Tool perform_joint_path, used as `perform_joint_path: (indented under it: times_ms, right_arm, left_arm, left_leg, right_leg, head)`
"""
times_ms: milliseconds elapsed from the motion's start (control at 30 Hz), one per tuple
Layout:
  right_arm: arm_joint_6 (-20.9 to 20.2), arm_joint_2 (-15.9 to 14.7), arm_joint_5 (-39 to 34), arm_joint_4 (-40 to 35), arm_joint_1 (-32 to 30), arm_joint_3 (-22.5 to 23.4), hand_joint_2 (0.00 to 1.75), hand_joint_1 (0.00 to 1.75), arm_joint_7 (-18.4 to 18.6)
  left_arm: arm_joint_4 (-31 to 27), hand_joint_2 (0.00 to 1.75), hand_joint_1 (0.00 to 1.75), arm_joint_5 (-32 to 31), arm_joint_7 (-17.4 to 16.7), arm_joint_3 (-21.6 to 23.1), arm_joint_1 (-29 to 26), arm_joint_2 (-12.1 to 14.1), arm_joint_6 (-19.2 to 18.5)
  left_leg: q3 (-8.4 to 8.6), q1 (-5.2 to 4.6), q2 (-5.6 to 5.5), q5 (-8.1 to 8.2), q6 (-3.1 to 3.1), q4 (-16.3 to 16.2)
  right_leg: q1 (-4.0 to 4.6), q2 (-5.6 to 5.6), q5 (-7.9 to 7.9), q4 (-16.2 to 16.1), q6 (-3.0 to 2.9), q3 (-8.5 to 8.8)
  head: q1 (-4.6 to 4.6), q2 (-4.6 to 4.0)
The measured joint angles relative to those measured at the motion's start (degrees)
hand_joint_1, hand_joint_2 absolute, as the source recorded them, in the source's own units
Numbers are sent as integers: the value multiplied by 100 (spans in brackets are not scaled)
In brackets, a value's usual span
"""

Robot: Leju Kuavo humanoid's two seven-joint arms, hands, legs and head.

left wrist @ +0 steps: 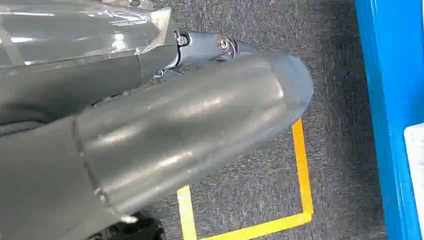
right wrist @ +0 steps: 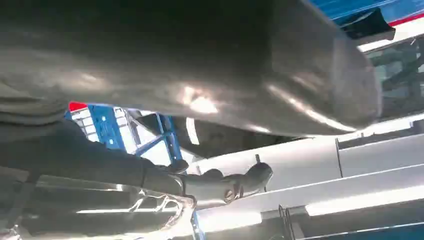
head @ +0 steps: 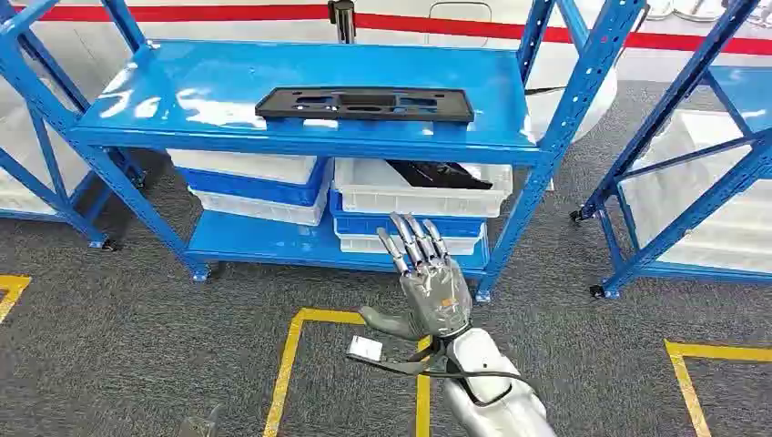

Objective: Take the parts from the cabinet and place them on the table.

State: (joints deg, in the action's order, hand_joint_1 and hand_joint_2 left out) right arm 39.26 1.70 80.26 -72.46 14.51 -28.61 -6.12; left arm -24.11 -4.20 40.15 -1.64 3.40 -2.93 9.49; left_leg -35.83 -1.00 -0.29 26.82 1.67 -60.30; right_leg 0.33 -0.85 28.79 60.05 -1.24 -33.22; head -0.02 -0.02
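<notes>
A long flat black part (head: 364,103) lies on the top level of the blue cabinet (head: 182,100). Another black part (head: 437,173) rests inside a white bin (head: 423,193) on the lower level. My right hand (head: 428,273) is raised in front of that bin, below the top level, fingers spread and holding nothing. In the right wrist view the thick thumb (right wrist: 200,65) and a dark finger (right wrist: 215,182) hold nothing. My left hand (left wrist: 165,125) hangs low over the grey floor, thumb straight, with nothing in it.
Stacked white and blue bins (head: 259,187) fill the lower level. A second blue rack (head: 692,182) with white bins stands to the right. Yellow tape lines (head: 291,355) mark the grey carpet. The cabinet's upright posts (head: 546,155) flank the shelf opening.
</notes>
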Motion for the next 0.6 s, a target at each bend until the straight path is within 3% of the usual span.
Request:
perform_joint_path:
  times_ms: [100, 133, 167, 200, 233, 300, 367, 400, 433, 467, 500, 533, 567, 600]
  right_arm:
    - [-9, 2, 0, 0, -1, -2, 0, 0, 0]
    - [-15, 6, -2, 0, 0, -2, 0, 0, 0]
    - [-20, 11, -2, -2, 3, -4, 0, 0, 0]
    - [-20, 29, -4, -26, -3, -4, 0, 0, 0]
    - [-20, 20, -9, -33, -5, -4, 0, 0, 0]
    - [-31, 20, -11, -35, 32, -15, 0, 0, 0]
    - [-35, -11, -11, -20, -23, -20, 0, 0, 0]
    - [-35, -22, -20, -9, -37, -20, 0, 0, 0]
    - [-35, -28, -28, 2, -38, -24, 0, 0, 0]
    - [-37, -35, -39, 9, -37, -31, 0, 0, 0]
    - [-35, -37, -70, 13, -33, -35, 0, 0, 0]
    - [-35, -37, -77, 22, -25, -37, 0, 0, 0]
    - [-35, -28, -92, 46, -15, -48, 0, 0, 0]
    - [-28, -37, -107, 50, -26, -46, 0, 0, -4]
  left_arm:
    - [9, 0, 0, 13, 0, 0, 20, 0, -26]
    - [11, 0, 0, 28, 0, 0, 30, 6, -33]
    - [11, 0, 0, 44, 0, -2, 35, 4, -33]
    - [11, 0, 0, 44, 0, 0, 40, 0, -35]
    - [11, 0, 0, 44, 2, -2, 42, -9, -35]
    - [13, 0, 0, 50, 0, -2, 58, -11, -35]
    - [20, 0, 0, 50, 0, -2, 53, -15, -35]
    - [31, 0, 0, 50, 0, -4, 49, -13, -35]
    - [42, 0, 0, 52, -2, -4, 42, -13, -35]
    - [44, 0, 0, 52, 0, -4, 39, -15, -35]
    - [46, 0, 0, 52, -2, -5, 40, -15, -33]
    - [46, 0, 0, 50, -2, -7, 42, -6, -31]
    - [46, 0, 0, 50, -2, -20, 52, 24, -7]
    - [48, 0, 0, 50, 0, -20, 52, 22, 7]
  left_leg:
    - [3, -1, 0, 1, 2, -1]
    - [-5, -14, -3, 27, 36, -29]
    - [32, -13, -5, 16, 120, 60]
    - [199, 16, 0, -56, 183, 260]
    - [350, 76, 10, -139, 174, 444]
    - [438, 119, 24, -173, 201, 541]
    - [447, 137, 18, -148, 169, 540]
    - [450, 160, 12, -131, 136, 534]
    - [464, 189, 8, -112, 94, 531]
    - [487, 231, -1, -84, 37, 520]
    - [501, 279, -11, -34, -36, 467]
    - [474, 272, -14, 44, -146, 360]
    - [419, 271, -17, 111, -231, 272]
    - [408, 258, -31, 123, -240, 241]
  right_leg:
    - [1, 0, 0, -1, 1, 5]
    - [-62, -4, -23, -67, 43, 24]
    - [-38, -4, -40, -125, 92, 60]
    - [47, 4, -57, -216, 124, 123]
    - [20, 36, -37, -146, 119, 126]
    - [-2, 32, 218, 464, 109, -185]
    - [-94, 33, 439, 1224, 161, -636]
    - [-150, 37, 416, 1319, 223, -735]
    - [-212, 44, 289, 1148, 318, -694]
    - [-279, 57, 83, 772, 433, -534]
    - [-344, 78, -163, 250, 568, -290]
    - [-414, 106, -244, -113, 682, -150]
    - [-324, 20, -186, -44, 609, -105]
    - [-346, 14, -163, 1, 456, -137]
  head:
    - [0, 0]
    - [0, 0]
    - [-7, 0]
    - [-15, 0]
    - [15, 0]
    - [37, 0]
    - [37, 0]
    - [33, 0]
    - [39, 0]
    - [31, 0]
    - [39, 0]
    - [46, 0]
    - [94, 0]
    - [43, 0]
